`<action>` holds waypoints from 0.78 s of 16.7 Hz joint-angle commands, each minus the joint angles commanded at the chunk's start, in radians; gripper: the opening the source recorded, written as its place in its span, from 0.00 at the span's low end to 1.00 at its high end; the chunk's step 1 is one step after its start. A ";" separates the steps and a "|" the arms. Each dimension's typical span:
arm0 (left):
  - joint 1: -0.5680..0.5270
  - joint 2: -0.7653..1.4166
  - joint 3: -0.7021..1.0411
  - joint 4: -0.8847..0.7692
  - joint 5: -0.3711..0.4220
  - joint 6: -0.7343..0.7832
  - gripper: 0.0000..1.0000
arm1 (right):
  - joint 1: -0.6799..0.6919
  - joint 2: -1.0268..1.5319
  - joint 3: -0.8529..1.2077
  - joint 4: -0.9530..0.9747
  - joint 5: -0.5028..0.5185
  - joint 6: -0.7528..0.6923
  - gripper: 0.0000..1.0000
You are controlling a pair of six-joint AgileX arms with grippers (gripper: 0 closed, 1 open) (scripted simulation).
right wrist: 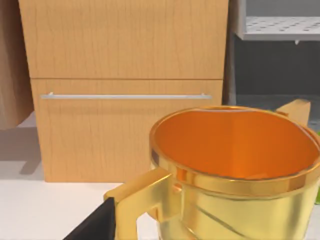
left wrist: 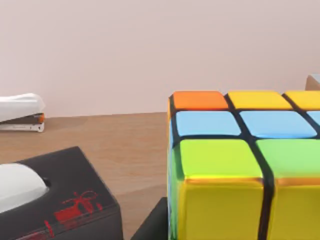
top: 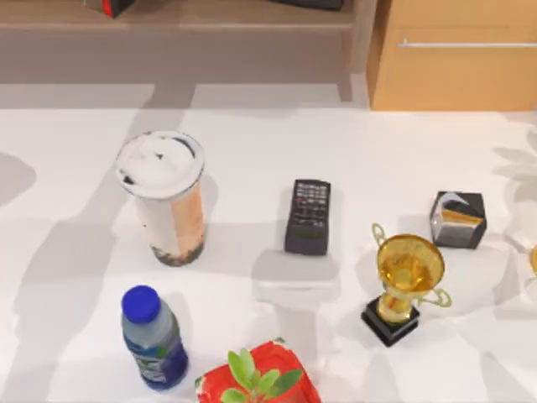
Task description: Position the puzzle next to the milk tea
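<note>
Puzzle (left wrist: pixel 245 165) sits close before the left wrist camera on a wooden surface, near a black tissue box (left wrist: pixel 55 200) and stapler (left wrist: pixel 20 114). Milk tea (top: pixel 164 197) stands on the white table (top: pixel 75 294), bottle (top: pixel 153 337) and remote (top: pixel 309 216) nearby. Either gripper's state: cannot tell.

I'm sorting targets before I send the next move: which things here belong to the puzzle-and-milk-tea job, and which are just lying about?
Job things:
- puzzle, on a wooden surface in the left wrist view
- milk tea, at the table's left

Lying about:
- remote
- trophy
- black cube
- blue-capped bottle
- potted plant
- tissue box
- stapler
</note>
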 joint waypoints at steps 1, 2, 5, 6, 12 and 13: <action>0.023 -0.047 -0.009 -0.063 0.040 0.003 0.00 | 0.000 0.000 0.000 0.000 0.000 0.000 1.00; 0.047 -0.090 -0.021 -0.132 0.084 0.005 0.00 | 0.000 0.000 0.000 0.000 0.000 0.000 1.00; 0.118 -0.186 -0.067 -0.366 0.203 0.010 0.00 | 0.000 0.000 0.000 0.000 0.000 0.000 1.00; 0.140 -0.206 -0.085 -0.440 0.232 0.010 0.00 | 0.000 0.000 0.000 0.000 0.000 0.000 1.00; 0.240 -0.207 -0.234 -0.743 0.307 -0.020 0.00 | 0.000 0.000 0.000 0.000 0.000 0.000 1.00; 0.253 -0.188 -0.266 -0.771 0.308 -0.027 0.00 | 0.000 0.000 0.000 0.000 0.000 0.000 1.00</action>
